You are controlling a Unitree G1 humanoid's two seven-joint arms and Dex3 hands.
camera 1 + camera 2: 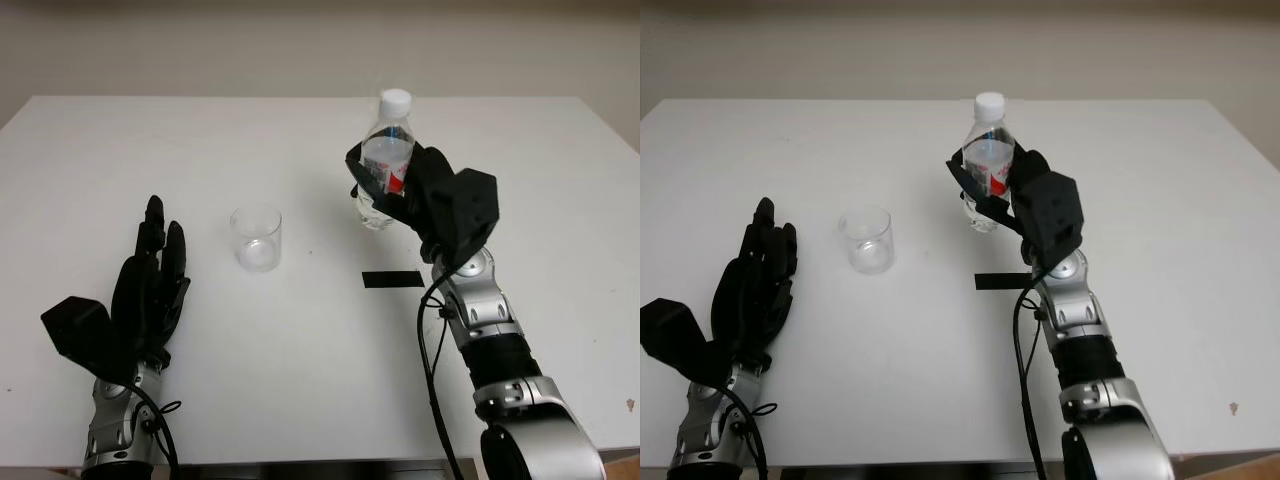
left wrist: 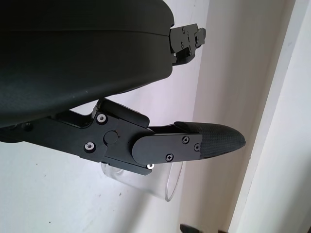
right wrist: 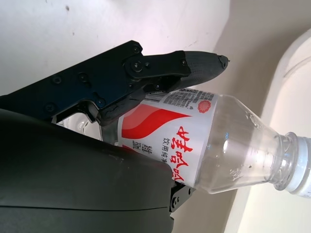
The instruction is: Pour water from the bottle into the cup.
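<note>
1. The right hand (image 1: 400,190) grips the capped, upright bottle (image 1: 387,150) toward the worktop's (image 1: 300,350) far edge.
2. The right wrist view reveals its red label (image 3: 165,133).
3. The cup (image 1: 256,237) stands mid-worktop.
4. The left hand (image 1: 150,280), open, sits near the front-left corner.

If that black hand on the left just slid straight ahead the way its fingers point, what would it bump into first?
Probably nothing: the open left hand points up the bare white table, and the clear cup stands off to its side. Depth is hard to judge, so a slight angle could clip the cup.

White table (image 1: 300,380) against beige wall (image 1: 300,40)
</note>
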